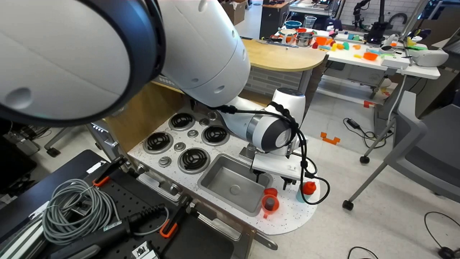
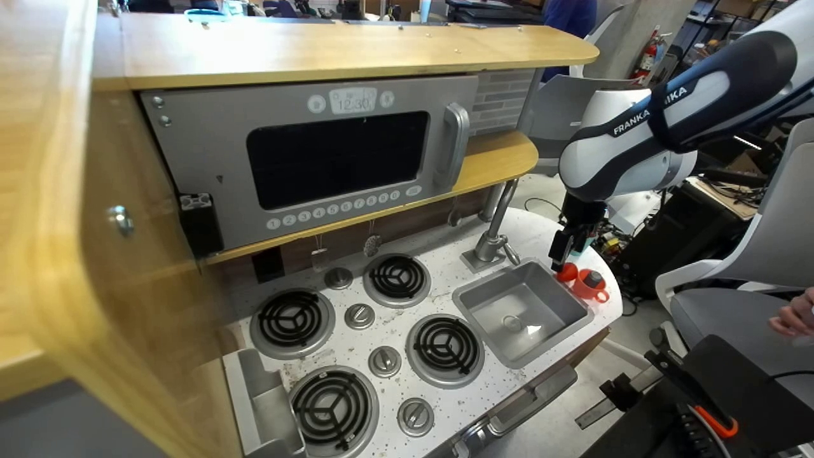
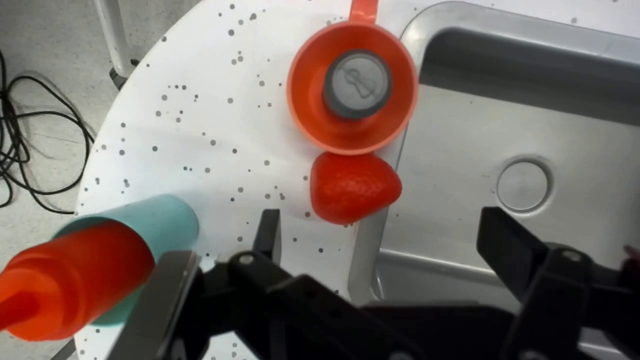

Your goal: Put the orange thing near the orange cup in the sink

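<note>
On the white, grey-speckled surface (image 3: 215, 130), toward its rounded end edge: a small, glossy red-orange lump (image 3: 350, 187), outside the small rectangular silver metal sink (image 3: 460, 130), blunt side facing that edge, tapered tip overlapping the sink's rim. Just beside, nearer the front edge of the surface, a round orange cup (image 3: 310, 112), handle pointing to that front edge; contact between lump and cup hard to tell. Inside the cup, a dark grey cylinder (image 3: 357, 84) with a paler top. Over the same end of the sink, a black two-fingered end effector (image 3: 381, 232), fingers (image 3: 271, 232) spread wide apart, in the wrist view one over the surface and one over the sink. Above, a white-and-black robot arm (image 2: 626, 152) in both exterior views. Closer to the rounded edge, apart from the lump, a light-blue cylindrical cup (image 3: 175, 220) with an orange-red nozzle-topped bottle (image 3: 95, 270) in it. Behind the sink, toward the back edge, a grey metal faucet (image 2: 490, 247). Toward the opposite end edge, four round black coil burners (image 2: 398, 277).
</note>
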`<move>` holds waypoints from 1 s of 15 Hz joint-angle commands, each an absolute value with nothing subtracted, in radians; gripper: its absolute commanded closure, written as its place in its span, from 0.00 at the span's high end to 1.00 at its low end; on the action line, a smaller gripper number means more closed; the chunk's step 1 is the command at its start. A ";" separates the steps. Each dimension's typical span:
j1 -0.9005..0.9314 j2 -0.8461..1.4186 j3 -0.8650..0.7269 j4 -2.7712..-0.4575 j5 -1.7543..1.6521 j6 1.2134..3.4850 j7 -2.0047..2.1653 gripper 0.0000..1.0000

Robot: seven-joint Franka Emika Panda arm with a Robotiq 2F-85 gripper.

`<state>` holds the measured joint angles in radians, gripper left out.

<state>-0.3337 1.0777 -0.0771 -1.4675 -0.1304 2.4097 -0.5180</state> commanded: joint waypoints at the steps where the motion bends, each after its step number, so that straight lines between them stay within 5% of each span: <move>1: -0.326 1.132 -0.085 -1.399 -0.151 2.366 -0.497 1.00; 8: -0.325 1.191 -0.085 -1.352 -0.150 2.334 -0.491 1.00; 9: -0.321 1.197 -0.090 -1.342 -0.156 2.338 -0.492 0.81; 15: -0.323 1.200 -0.088 -1.307 -0.156 2.320 -0.496 0.35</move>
